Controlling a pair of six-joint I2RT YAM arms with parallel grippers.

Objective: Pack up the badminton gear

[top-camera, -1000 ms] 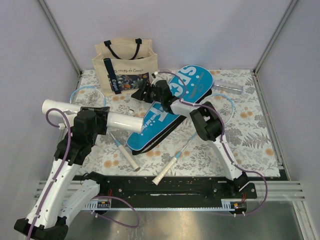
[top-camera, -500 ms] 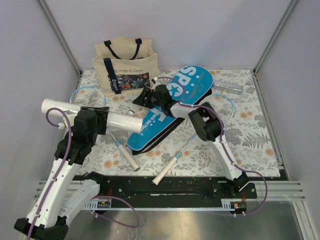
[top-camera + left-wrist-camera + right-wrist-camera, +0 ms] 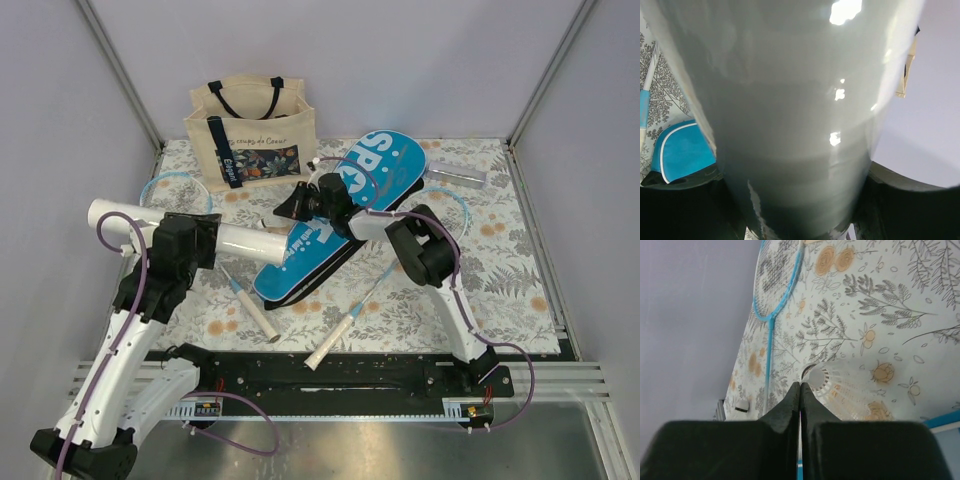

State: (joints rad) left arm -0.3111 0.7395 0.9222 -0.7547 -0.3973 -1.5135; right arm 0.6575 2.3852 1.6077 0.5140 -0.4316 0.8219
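Left end effector (image 3: 197,240) clamps white tube (image 3: 252,243) above desk (image 3: 500,262), left side. Right end effector (image 3: 800,387) closed to slit, shuttlecock (image 3: 846,390) at tips, grip unconfirmed. You risk clash: tube end near right arm (image 3: 420,250).

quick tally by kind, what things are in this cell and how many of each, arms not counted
rackets: 2
white tube: 1
blue case: 1
shuttlecock: 1
beige tote: 1
silvery item at the back right, too small to identify: 1
total: 7
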